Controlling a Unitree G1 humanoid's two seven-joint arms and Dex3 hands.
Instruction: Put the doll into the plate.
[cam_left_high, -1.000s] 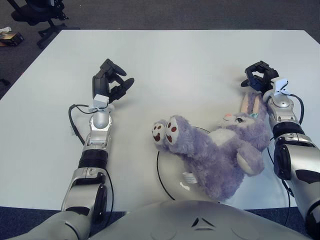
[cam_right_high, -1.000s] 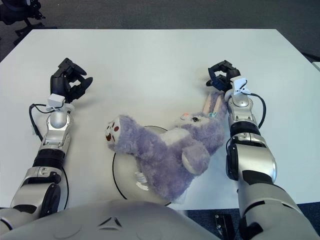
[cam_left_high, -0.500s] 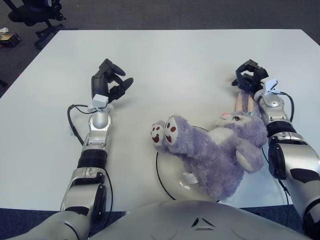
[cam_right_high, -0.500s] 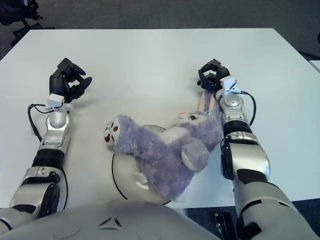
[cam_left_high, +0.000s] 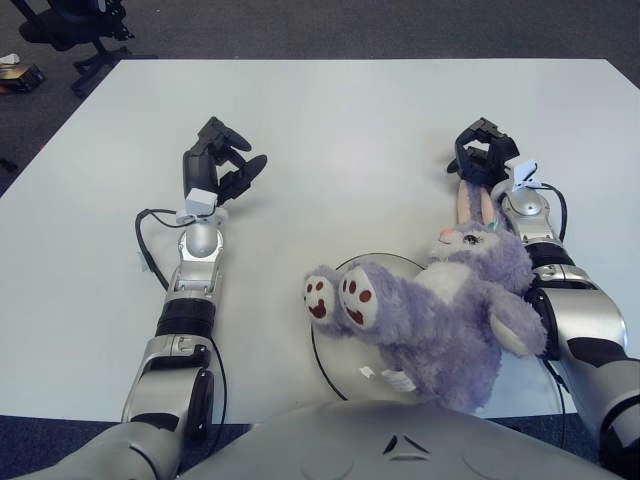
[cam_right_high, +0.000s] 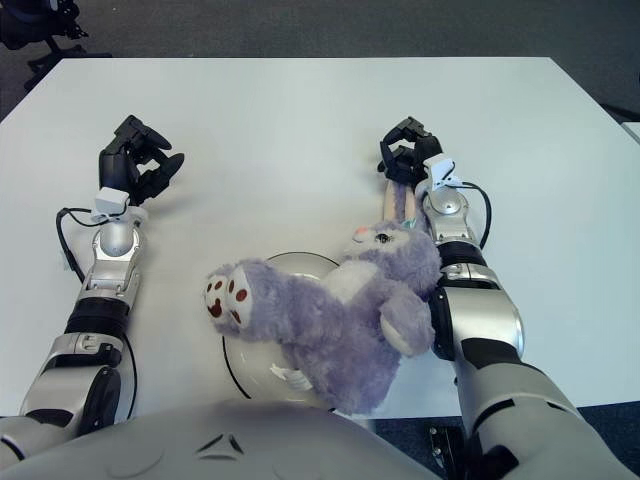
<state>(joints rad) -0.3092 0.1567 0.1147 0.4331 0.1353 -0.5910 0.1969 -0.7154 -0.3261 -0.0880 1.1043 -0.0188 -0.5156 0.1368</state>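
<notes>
Firstly, writing: none readable; a small white sewn tag (cam_left_high: 393, 378) at the near underside of the toy is too small to make out.

Item: purple plush rabbit doll (cam_left_high: 440, 315) with paler chest, long pink-lined ears, pink nose, and cream foot soles bearing dark red paw pads. It lies on its back, feet pointing left, head to the far right, ears stretched toward the far side of the counter.

Position: body and legs lie over the round white plate with dark rim (cam_left_high: 335, 350) at the near centre of the white counter (cam_left_high: 340, 130); head and one arm overhang the plate's right edge.

Right hand (cam_left_high: 482, 162): at the far end of the ears, black fingers (cam_right_high: 396, 150) curled around the ear tips, pinching them. The rest of the doll lies nearer than the fingers, alongside the right forearm.

Left hand (cam_left_high: 220, 160): well apart to the left of the doll, fingers curled nearly shut, holding nothing.

Far left, off the counter: black office chair (cam_left_high: 75, 25) on dark floor.
</notes>
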